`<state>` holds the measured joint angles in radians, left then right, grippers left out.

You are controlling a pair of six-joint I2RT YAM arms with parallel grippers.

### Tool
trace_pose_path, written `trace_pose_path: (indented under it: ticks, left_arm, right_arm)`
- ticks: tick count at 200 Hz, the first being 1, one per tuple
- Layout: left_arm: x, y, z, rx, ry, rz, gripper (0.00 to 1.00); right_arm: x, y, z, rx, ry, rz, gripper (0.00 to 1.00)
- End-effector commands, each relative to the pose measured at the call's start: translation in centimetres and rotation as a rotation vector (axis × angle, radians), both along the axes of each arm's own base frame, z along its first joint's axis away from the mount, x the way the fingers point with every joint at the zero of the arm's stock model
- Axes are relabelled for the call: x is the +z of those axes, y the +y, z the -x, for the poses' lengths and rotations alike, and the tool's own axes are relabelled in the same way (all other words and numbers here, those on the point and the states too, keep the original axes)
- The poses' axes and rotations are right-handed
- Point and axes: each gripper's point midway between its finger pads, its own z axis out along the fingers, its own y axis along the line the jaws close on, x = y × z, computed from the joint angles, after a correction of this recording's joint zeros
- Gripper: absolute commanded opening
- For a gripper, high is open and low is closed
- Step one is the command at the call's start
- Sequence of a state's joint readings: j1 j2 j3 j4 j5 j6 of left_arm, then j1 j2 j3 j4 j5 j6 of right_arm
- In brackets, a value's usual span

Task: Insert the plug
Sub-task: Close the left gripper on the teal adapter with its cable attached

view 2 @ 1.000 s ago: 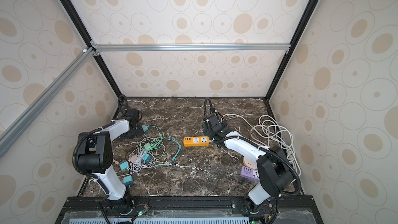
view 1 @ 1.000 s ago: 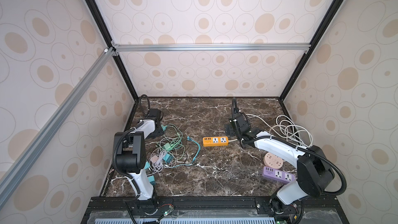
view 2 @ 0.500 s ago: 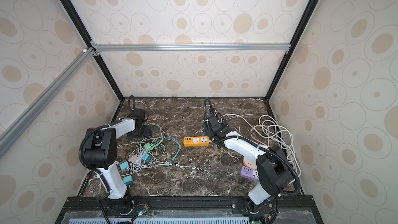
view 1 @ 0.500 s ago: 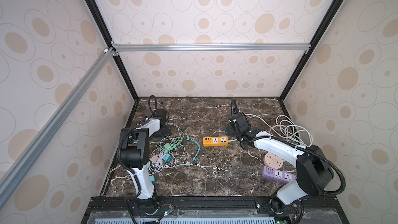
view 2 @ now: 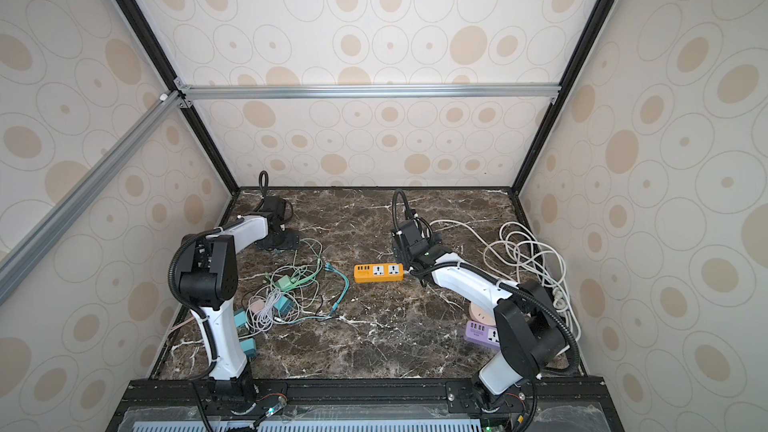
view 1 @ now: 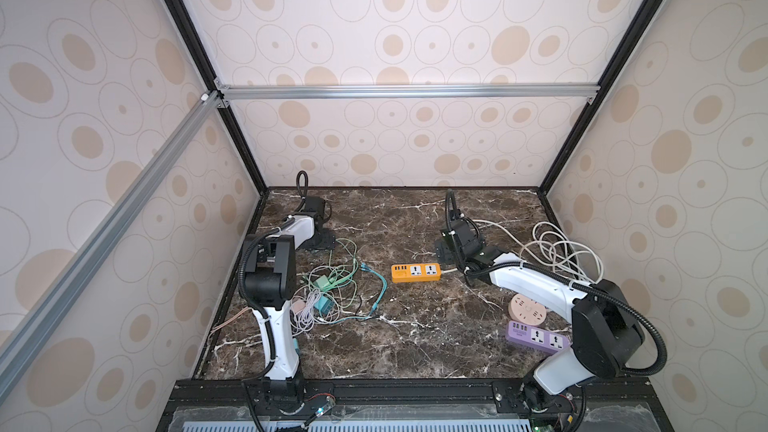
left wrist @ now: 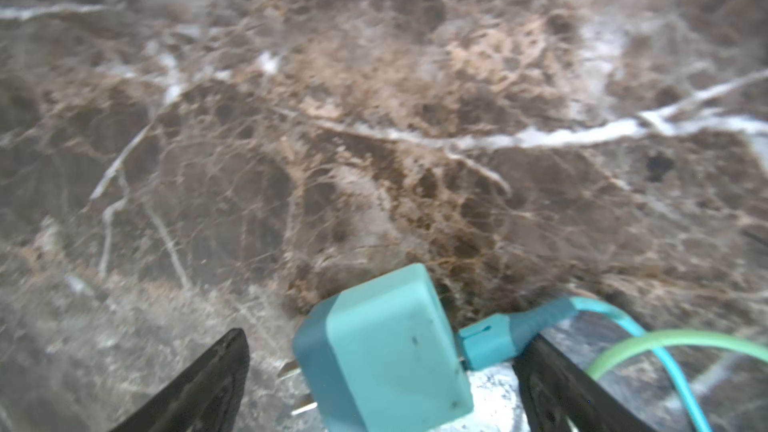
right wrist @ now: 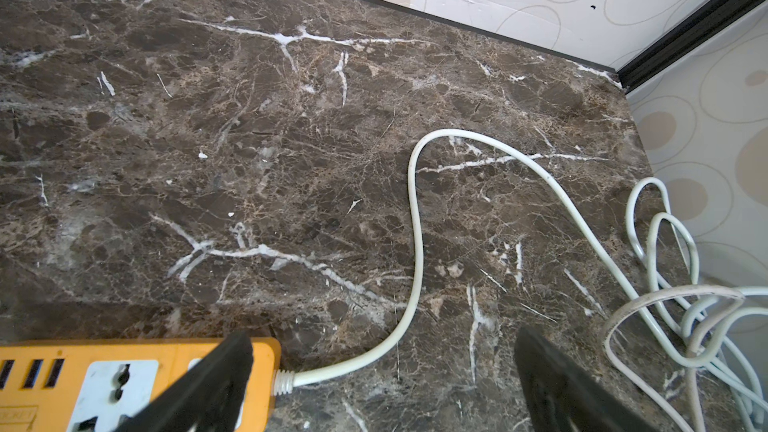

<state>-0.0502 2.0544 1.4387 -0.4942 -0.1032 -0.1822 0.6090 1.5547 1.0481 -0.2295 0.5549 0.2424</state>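
While the teal plug (left wrist: 386, 351) lay between the parted jaws of the left gripper (left wrist: 387, 335), green cable (left wrist: 665, 340) alongside, the right gripper (right wrist: 383, 334) hung likewise spread over the orange strip (right wrist: 124, 380).

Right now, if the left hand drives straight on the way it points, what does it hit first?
The teal plug: it lies on the marble table inside the open left hand, roughly level with its tips. Beyond it, only table. Exact depth is unclear.
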Motion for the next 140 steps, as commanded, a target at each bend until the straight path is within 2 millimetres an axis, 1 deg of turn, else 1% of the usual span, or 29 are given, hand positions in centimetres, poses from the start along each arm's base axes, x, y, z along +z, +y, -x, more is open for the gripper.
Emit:
trace_pose_path:
  ticks: [1, 35, 46, 69, 86, 97, 123, 129, 140]
  left_arm:
    - [-1.8, -1.6, 1.0, -0.153, 0.098, 0.037, 0.97]
    - [-1.8, -2.1, -0.1, -0.253, 0.115, 0.031, 0.95]
    - [-2.0, -2.1, -0.1, -0.284, 0.133, 0.023, 0.94]
    - [-2.8, -2.1, 0.7, -0.330, 0.194, 0.010, 0.93]
    - [-3.0, -1.8, 1.5, -0.329, 0.214, 0.003, 0.89]
    - [-3.0, -1.8, 2.0, -0.323, 0.216, 0.006, 0.85]
    - [-2.3, -2.2, 2.4, -0.315, 0.203, 0.030, 0.65]
    - [-2.1, -2.1, 2.5, -0.312, 0.202, 0.029, 0.63]
    - [-2.0, -2.0, 2.8, -0.300, 0.209, 0.026, 0.62]
  right_arm:
    - [-0.1, -0.5, 0.1, -0.015, 0.009, 0.025, 0.99]
    - [0.0, -0.5, 0.0, -0.013, 0.007, 0.031, 0.99]
    - [0.0, -0.5, 0.0, -0.015, 0.007, 0.031, 0.99]
    - [0.0, -0.6, 0.2, -0.018, 0.009, 0.029, 0.99]
    - [-0.1, -0.6, 0.2, -0.018, 0.009, 0.031, 0.99]
    - [-0.2, -0.6, 0.1, -0.017, 0.011, 0.032, 0.99]
    - [0.1, -0.3, -0.1, -0.010, 0.009, 0.028, 0.99]
    - [0.1, -0.3, -0.2, -0.008, 0.009, 0.030, 0.99]
    - [0.1, -0.2, -0.2, -0.007, 0.007, 0.030, 0.99]
